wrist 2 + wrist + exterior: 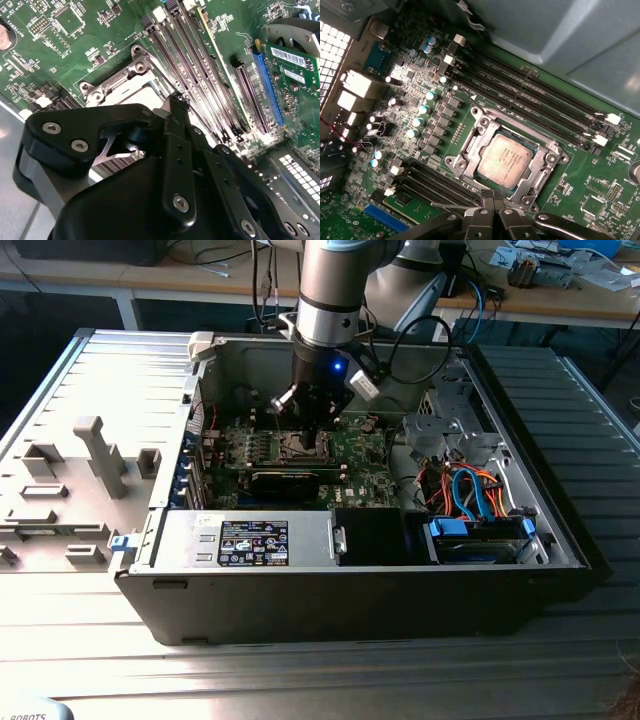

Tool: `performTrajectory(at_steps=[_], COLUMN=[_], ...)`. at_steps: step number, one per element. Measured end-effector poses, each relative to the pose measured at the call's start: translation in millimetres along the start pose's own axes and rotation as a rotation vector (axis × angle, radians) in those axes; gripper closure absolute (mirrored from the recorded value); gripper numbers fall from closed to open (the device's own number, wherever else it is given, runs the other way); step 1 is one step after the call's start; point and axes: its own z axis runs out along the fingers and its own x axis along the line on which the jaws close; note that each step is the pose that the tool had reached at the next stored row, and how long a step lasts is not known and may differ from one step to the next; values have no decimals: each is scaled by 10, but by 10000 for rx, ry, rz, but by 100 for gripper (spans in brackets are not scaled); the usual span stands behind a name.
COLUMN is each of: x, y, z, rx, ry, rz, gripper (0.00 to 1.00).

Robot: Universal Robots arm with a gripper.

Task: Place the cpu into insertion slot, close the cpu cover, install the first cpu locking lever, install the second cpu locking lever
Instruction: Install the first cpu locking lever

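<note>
The cpu (507, 160), a silver-grey square, lies flat in the insertion slot (470, 150) on the green board. The cpu cover (540, 145), a silver frame with a cut-out centre, lies down around it. My gripper (492, 196) hovers at one edge of the socket with its black fingertips pressed together, shut, and nothing shows between them. A thin metal lever rod (451, 205) runs along that edge beside the fingertips. In the exterior view the gripper (310, 430) hangs inside the open computer case, right over the slot (300, 448). The second wrist view shows a socket corner (125, 80) beyond the fingers (177, 107).
Long black memory slots (530, 97) flank the socket on two sides. A row of capacitors (422, 110) stands near it. In the case sit a grey drive cage (445, 425), coloured cables (470, 490) and a power supply (250, 540). A grey fixture plate (70, 480) lies at the exterior view's left.
</note>
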Motion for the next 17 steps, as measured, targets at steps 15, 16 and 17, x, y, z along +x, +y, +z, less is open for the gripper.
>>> performTrajectory(at_steps=[15,16,17], x=[0,0,0], y=[0,0,0], z=[0,0,0], rx=[56,60,63], ry=[-20,-21,-22], rz=[-486,-516,-541], gripper=[89,89,89])
